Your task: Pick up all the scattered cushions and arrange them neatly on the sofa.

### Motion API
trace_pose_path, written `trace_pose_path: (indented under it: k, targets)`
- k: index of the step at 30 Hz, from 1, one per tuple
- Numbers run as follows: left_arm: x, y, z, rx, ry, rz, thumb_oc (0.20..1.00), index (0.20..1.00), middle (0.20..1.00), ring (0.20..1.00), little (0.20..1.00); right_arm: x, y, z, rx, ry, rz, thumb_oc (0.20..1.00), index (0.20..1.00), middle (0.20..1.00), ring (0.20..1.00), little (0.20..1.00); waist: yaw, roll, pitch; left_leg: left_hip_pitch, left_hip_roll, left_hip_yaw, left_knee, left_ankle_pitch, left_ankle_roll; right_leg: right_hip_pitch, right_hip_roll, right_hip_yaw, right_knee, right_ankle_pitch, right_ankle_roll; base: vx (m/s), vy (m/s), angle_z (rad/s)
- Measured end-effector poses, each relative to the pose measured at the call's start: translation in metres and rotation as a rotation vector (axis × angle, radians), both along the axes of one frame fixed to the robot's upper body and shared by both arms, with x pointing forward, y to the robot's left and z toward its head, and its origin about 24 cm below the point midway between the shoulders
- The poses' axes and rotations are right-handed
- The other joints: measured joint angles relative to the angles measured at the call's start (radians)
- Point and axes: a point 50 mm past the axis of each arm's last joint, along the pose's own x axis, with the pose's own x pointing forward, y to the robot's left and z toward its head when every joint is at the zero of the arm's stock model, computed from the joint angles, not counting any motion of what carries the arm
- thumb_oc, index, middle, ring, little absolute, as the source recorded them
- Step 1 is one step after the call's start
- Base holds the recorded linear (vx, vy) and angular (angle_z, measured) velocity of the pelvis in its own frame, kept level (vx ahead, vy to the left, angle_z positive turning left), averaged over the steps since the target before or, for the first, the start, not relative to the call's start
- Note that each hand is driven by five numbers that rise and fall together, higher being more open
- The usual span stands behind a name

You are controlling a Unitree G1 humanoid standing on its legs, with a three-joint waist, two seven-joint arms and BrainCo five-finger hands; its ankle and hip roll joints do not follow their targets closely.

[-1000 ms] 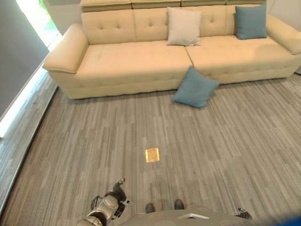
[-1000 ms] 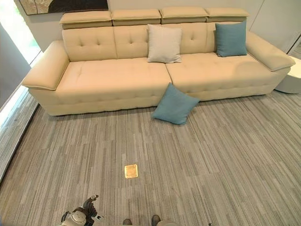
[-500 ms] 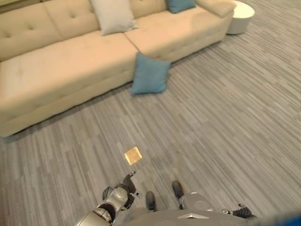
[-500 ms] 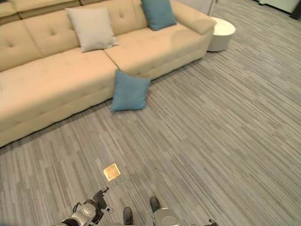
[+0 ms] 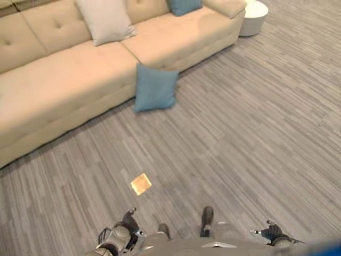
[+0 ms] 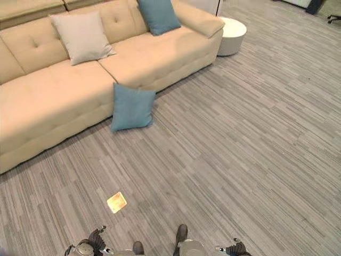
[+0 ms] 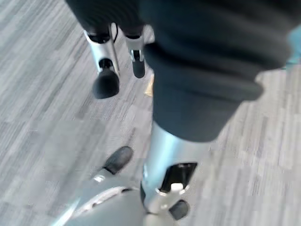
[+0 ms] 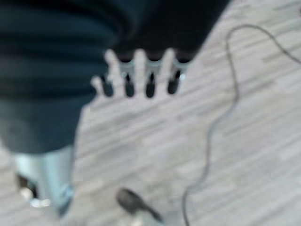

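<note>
A blue cushion (image 5: pixel 154 88) stands on the floor, leaning against the front of the beige sofa (image 5: pixel 53 90). On the seat, a cream cushion (image 5: pixel 105 21) and another blue cushion (image 6: pixel 157 16) rest upright against the backrest. My left hand (image 5: pixel 121 234) hangs low at the bottom of the eye views, far from the cushions. Its fingers (image 7: pixel 106 70) are relaxed and hold nothing. My right hand (image 5: pixel 274 233) hangs at the bottom right, its fingers (image 8: pixel 136 75) loosely straight over bare floor.
A round white side table (image 6: pixel 232 34) stands past the sofa's right armrest. A small yellow patch (image 5: pixel 141 184) lies on the grey striped floor between me and the sofa. Wide open floor stretches to the right.
The whole picture has shifted: the camera has swung right, so the sofa and cushions sit further left. The cushions themselves have not moved. Both hands stay low.
</note>
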Motion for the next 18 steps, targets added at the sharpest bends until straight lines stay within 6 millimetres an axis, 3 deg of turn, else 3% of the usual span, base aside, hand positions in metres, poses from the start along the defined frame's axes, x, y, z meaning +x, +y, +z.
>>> trace_pose_path:
  k: [2, 3, 4, 6, 7, 8, 10, 13, 15, 18]
  targets:
    - [0.001, -0.001, 0.0, -0.007, -0.003, 0.016, 1.0, 1.0, 1.0, 1.0, 1.0, 0.003, 0.001, 0.001, 0.002, -0.01, 0.001, 1.0, 1.0, 1.0, 1.0, 1.0, 0.0, -0.011, -0.004, -0.082, 0.01, -0.023, 0.159, -0.004, -0.025, 0.012, 0.004, 0.007, -0.015, -0.003, -0.019, 0.0, -0.259, 0.18]
    - [0.01, -0.001, 0.003, -0.02, -0.036, 0.043, 1.0, 1.0, 1.0, 1.0, 1.0, 0.005, 0.001, 0.001, 0.003, -0.014, 0.003, 1.0, 1.0, 1.0, 1.0, 1.0, 0.008, -0.027, 0.006, -0.166, 0.015, -0.037, 0.339, 0.017, -0.058, 0.025, 0.007, 0.025, -0.025, -0.008, -0.042, 0.03, -0.105, 0.08]
    - [0.016, 0.0, 0.005, -0.028, -0.059, 0.062, 1.0, 1.0, 1.0, 1.0, 1.0, 0.005, 0.001, 0.001, 0.003, -0.01, 0.007, 1.0, 1.0, 1.0, 1.0, 1.0, 0.013, -0.038, 0.01, -0.208, 0.019, -0.047, 0.424, 0.029, -0.086, 0.038, 0.006, 0.027, -0.034, -0.001, -0.057, 0.05, -0.062, -0.13]
    - [0.013, 0.001, 0.005, -0.033, -0.055, 0.076, 1.0, 1.0, 1.0, 1.0, 1.0, 0.006, -0.002, 0.002, -0.013, -0.005, 0.023, 1.0, 1.0, 1.0, 1.0, 1.0, 0.008, -0.041, 0.007, -0.272, 0.018, -0.046, 0.519, 0.027, -0.079, 0.067, 0.016, 0.025, -0.045, -0.016, -0.099, 0.24, -0.1, -0.08]
    - [0.013, 0.001, 0.004, -0.032, -0.054, 0.077, 1.0, 1.0, 1.0, 1.0, 1.0, 0.007, -0.002, 0.002, -0.016, -0.001, 0.031, 1.0, 1.0, 1.0, 1.0, 1.0, 0.008, -0.041, 0.008, -0.285, 0.007, -0.028, 0.472, 0.024, -0.08, 0.068, 0.017, 0.027, -0.046, -0.026, -0.094, 0.31, -0.06, 0.06]
    - [0.014, 0.0, 0.004, -0.035, -0.054, 0.08, 1.0, 1.0, 1.0, 1.0, 1.0, 0.005, -0.003, 0.001, -0.019, 0.013, 0.035, 1.0, 1.0, 1.0, 1.0, 1.0, 0.008, -0.048, 0.011, -0.269, -0.01, 0.054, 0.246, 0.032, -0.07, 0.064, 0.013, 0.022, -0.046, -0.031, -0.087, 0.12, -0.004, 0.06]
    - [0.013, -0.001, 0.004, -0.039, -0.051, 0.084, 1.0, 1.0, 1.0, 1.0, 1.0, 0.002, -0.005, 0.001, -0.024, 0.025, 0.035, 1.0, 1.0, 1.0, 1.0, 1.0, 0.013, -0.032, 0.013, -0.272, -0.003, 0.12, 0.09, 0.071, -0.063, 0.079, 0.043, 0.013, -0.046, -0.038, -0.09, 0.25, -0.009, -0.01]
    - [0.004, -0.001, 0.001, -0.037, -0.027, 0.093, 1.0, 1.0, 1.0, 1.0, 1.0, -0.006, -0.008, 0.0, -0.033, 0.046, 0.037, 1.0, 1.0, 1.0, 1.0, 1.0, 0.015, -0.02, 0.007, -0.281, -0.003, 0.198, 0.007, 0.117, -0.069, 0.106, 0.076, -0.005, -0.046, -0.07, -0.099, 0.21, 0.021, 0.08]
    - [0.001, -0.001, 0.0, -0.041, -0.022, 0.105, 1.0, 1.0, 1.0, 1.0, 1.0, -0.007, -0.01, 0.001, -0.04, 0.052, 0.038, 1.0, 1.0, 1.0, 1.0, 1.0, 0.023, -0.014, 0.004, -0.279, -0.003, 0.226, -0.014, 0.127, -0.061, 0.121, 0.086, 0.001, -0.046, -0.089, -0.087, 0.34, 0.077, -0.1]
    - [-0.017, 0.0, -0.005, -0.054, 0.012, 0.165, 1.0, 1.0, 1.0, 1.0, 1.0, -0.013, -0.014, 0.0, -0.057, 0.086, 0.048, 1.0, 1.0, 1.0, 1.0, 1.0, 0.042, -0.006, -0.005, -0.193, -0.053, 0.184, -0.104, 0.146, -0.029, 0.17, 0.091, 0.035, -0.04, -0.124, -0.038, 0.26, 0.06, -0.25]
